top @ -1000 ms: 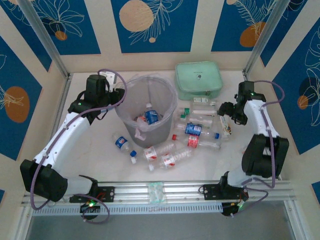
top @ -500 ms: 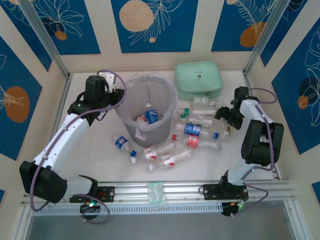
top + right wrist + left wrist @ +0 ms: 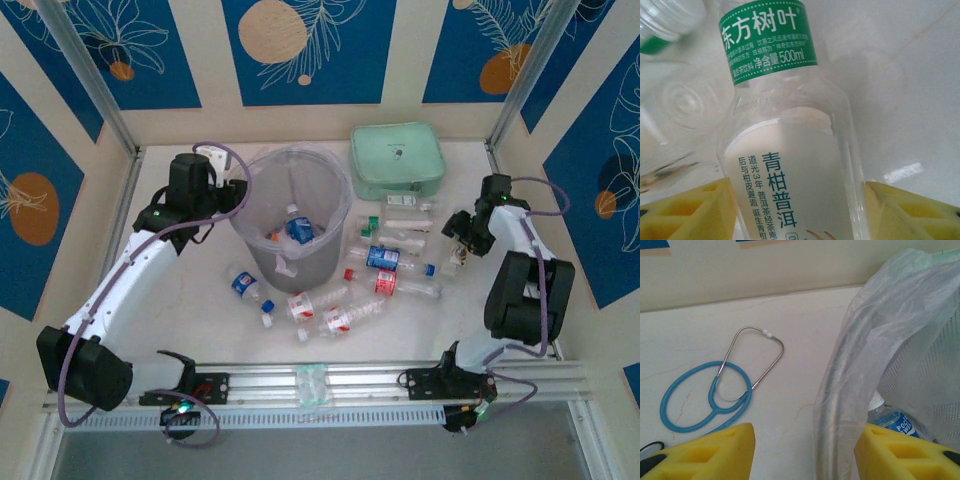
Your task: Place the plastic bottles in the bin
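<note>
Left end effector (image 3: pixel 802 442) spread astride bin (image 3: pixel 900 335) rim; right end effector (image 3: pixel 799 205) flanks bottle (image 3: pixel 782 120), grip unclear.

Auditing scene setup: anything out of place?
Yes: a blue stethoscope lies on the table beside the bin. It is no bottle, so it looks stray here.

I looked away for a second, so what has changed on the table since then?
The right hand shifted slightly, its fingers either side of a green-labelled bottle; grip unclear. The left hand stayed at the bin rim. The loose bottles and mint case kept their places.
</note>
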Controlling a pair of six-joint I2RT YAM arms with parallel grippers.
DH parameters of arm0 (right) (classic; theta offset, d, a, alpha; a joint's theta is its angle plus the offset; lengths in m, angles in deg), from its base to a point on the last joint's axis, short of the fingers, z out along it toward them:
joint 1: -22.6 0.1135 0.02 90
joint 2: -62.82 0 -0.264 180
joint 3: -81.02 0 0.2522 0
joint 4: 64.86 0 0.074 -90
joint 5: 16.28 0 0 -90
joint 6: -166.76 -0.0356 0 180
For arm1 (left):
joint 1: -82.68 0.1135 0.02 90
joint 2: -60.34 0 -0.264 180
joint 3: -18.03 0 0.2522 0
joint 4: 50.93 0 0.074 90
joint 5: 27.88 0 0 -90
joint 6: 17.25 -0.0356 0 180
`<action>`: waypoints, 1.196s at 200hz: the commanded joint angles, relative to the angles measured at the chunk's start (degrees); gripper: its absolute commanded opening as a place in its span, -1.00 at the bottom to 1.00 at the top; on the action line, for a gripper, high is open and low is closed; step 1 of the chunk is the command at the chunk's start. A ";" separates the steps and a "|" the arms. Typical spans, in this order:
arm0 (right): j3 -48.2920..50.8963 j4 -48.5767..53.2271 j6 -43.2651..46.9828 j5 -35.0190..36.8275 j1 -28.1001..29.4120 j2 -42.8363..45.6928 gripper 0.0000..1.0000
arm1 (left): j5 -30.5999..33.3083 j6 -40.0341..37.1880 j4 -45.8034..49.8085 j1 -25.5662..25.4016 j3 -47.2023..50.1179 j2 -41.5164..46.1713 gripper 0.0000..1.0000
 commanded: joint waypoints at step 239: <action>-52.08 18.44 1.70 -8.38 52.32 -4.96 -0.03 | 1.60 -0.63 -0.42 0.33 2.30 1.78 0.00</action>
